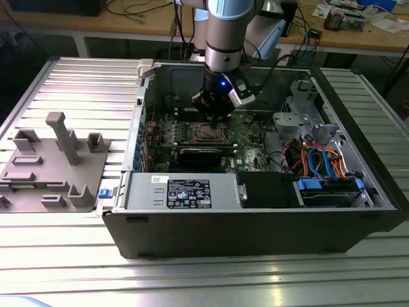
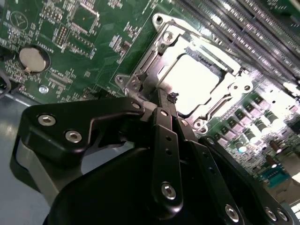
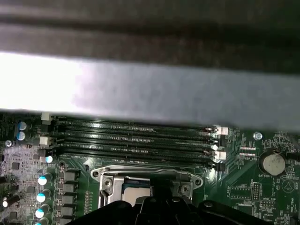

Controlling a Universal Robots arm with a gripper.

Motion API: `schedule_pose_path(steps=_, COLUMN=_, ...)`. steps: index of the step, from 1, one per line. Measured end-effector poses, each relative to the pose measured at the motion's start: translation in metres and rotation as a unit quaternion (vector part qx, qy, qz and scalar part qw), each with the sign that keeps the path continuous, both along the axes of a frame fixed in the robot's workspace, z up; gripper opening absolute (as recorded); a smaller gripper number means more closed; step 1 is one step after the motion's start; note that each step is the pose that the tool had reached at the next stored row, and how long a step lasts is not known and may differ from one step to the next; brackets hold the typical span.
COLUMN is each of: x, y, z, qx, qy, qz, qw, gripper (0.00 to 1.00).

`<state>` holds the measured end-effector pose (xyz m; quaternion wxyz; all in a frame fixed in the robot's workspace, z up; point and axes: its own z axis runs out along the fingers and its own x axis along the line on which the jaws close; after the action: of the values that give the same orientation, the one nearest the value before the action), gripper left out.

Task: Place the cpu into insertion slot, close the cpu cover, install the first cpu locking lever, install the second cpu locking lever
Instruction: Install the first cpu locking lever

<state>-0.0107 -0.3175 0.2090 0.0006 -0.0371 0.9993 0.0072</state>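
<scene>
Gripper fingers pressed together, holding nothing, tip just over the edge of the cpu cover. Cpu sits flat in the insertion slot, cover frame down around it. In the exterior view, slot at 12 o'clock of the black card.

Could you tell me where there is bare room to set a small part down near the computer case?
The ribbed table is bare behind the grey fixture and before the case. Inside the case it is crowded: the gripper hangs over the cpu.
</scene>
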Motion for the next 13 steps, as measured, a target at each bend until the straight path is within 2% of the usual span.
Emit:
schedule_pose_path(steps=4, x=0.0000, y=-0.0032, z=0.0000, qx=-0.0007, qy=0.0000, qz=0.000, qw=1.0000, gripper=0.11)
schedule_pose_path(steps=13, x=0.0000, y=-0.0037, z=0.0029, qx=-0.0012, qy=0.0000, qz=0.000, qw=1.0000, gripper=0.11)
